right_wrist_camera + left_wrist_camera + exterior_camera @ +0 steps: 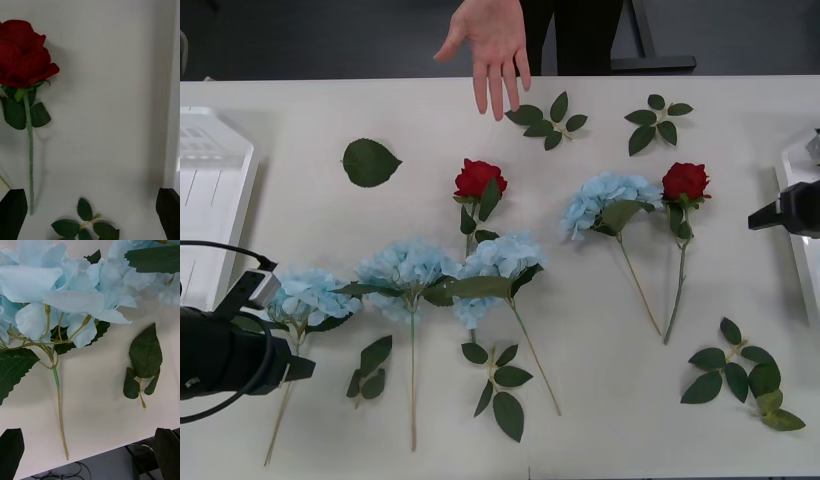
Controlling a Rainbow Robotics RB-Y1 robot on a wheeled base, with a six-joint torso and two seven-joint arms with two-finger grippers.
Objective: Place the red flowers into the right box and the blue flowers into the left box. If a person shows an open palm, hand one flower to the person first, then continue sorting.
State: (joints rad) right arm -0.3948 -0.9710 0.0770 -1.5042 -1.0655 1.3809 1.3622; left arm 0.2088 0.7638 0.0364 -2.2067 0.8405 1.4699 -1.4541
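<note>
A person's hand point(490, 45) holds an open palm over the table's far edge. Two red flowers point(478, 178) point(685, 181) lie on the table. Several blue flowers point(405, 270) lie in a row across the middle. My left gripper point(302, 368) hovers open at the near left, over the stem of the leftmost blue flower point(56, 288). My right gripper point(760, 218) hangs open at the far right, just right of the right red flower point(22, 52). The left box point(210, 190) and right box point(798, 165) sit at the table's sides.
Loose green leaf sprigs point(548, 118) point(658, 118) point(740, 372) point(498, 385) and a single leaf point(368, 162) are scattered about. A sprig point(144, 360) lies beside the blue flower's stem, near the table's front edge. The right box's rim point(173, 112) runs close to my right gripper.
</note>
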